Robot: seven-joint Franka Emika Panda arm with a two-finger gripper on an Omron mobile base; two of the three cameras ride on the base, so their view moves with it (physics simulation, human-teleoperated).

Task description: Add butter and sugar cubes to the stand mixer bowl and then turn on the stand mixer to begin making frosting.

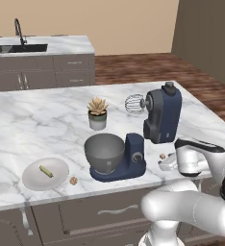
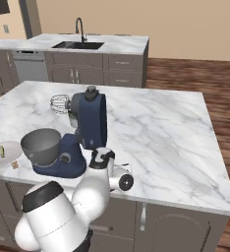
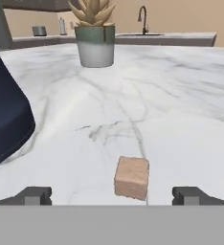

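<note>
The white marble counter (image 1: 47, 120) carries everything. On it stands the navy-blue stand mixer with a tilted-up head and a silver wire whisk (image 1: 160, 117), and this mixer is the landmark here. In its flat base sits the deep round grey metal bowl (image 1: 104, 151), below and in front of the raised whisk. Behind the mixer, towards the far side of the counter, stands a small grey pot with a pale spiky succulent (image 1: 97, 113).

To the left of the mixer base, near the front edge, lies a flat white plate (image 1: 37, 178), and on it the thin pale yellow-green butter stick (image 1: 46, 171). Between the plate and the mixer base lies one tan-brown sugar cube (image 1: 73, 180) on the bare marble. The other tan sugar cube (image 3: 131, 177) lies on the right side of the mixer base — just beside it, close to the counter edge.

The two-finger gripper (image 3: 112, 195) is low over the counter at this right side of the mixer. Its jaws stand wide apart and hold nothing; the second cube lies between the two dark fingertips (image 3: 35, 195), a little ahead of them, not touching either one.

In the base views the white arm covers the fingers, and the right cube is only a small speck there. In the hand view the mixer is cut off at the left border — only a dark blue mass.
</note>
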